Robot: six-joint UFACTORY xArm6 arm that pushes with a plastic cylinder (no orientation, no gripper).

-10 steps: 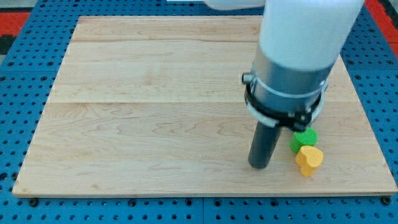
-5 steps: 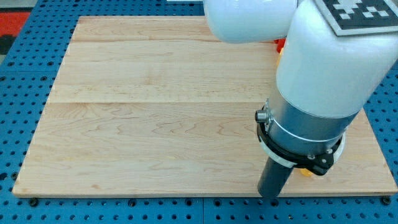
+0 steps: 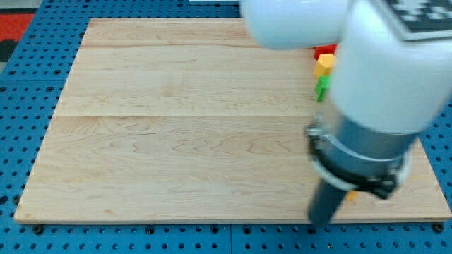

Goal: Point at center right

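My tip [image 3: 323, 222] farther right, nearer the bottom edge.

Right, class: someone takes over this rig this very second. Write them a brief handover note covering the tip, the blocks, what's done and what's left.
My tip sits at the board's bottom edge, toward the view's right.
A red block, yellow block and green block peek out near the view's top right, partly hidden by the arm.
A sliver of another yellow block shows just right of the rod.
Done: nothing yet; the tip is not at center right.
Left: bring the tip up to center right.
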